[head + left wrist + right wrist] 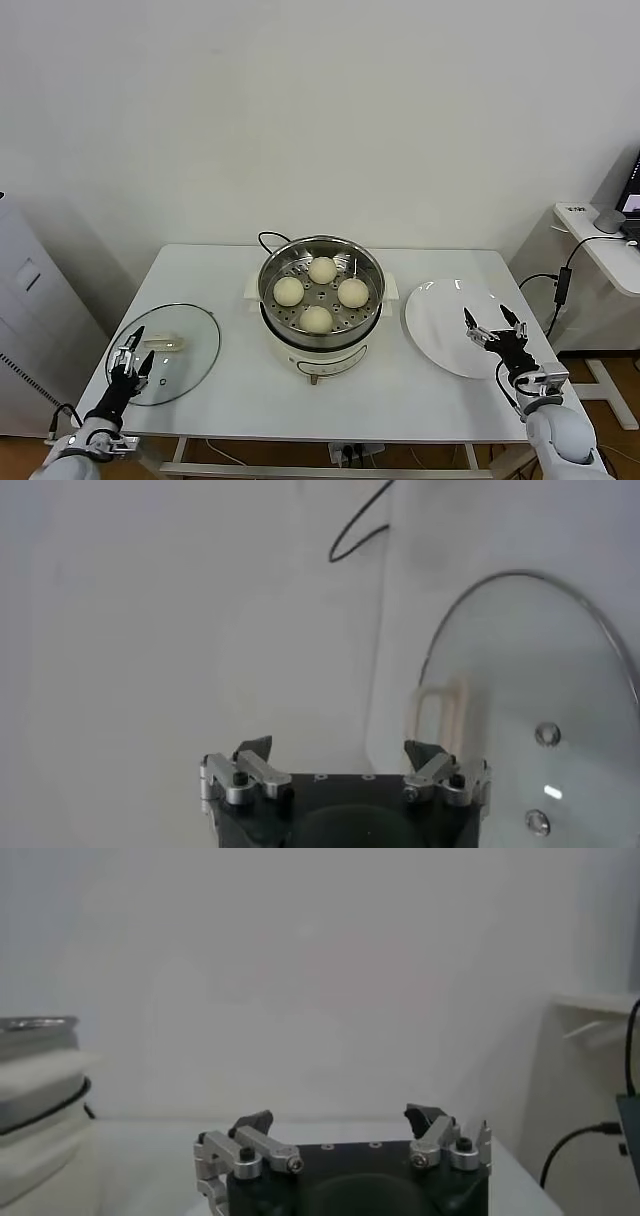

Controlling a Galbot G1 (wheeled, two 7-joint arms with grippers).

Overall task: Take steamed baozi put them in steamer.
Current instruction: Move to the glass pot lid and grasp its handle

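Several cream-white steamed baozi [321, 292] lie inside the round steel steamer [272, 271], which stands on its white cooker base in the middle of the table. My left gripper [136, 346] hovers open and empty over the near left of the table, above the glass lid [190, 362]. In the left wrist view, my left gripper [342, 749] is open with the lid [530, 670] beyond it. My right gripper [491, 321] is open and empty over the near edge of the white plate [440, 318]. In the right wrist view, my right gripper [340, 1118] holds nothing, and the steamer's side [35, 1093] shows at the edge.
A black cord [268, 238] runs behind the steamer. The lid's white handle [166, 343] lies just right of my left gripper. A white side table [600, 245] with cables stands beyond the table's right end. A grey cabinet [25, 310] stands at the left.
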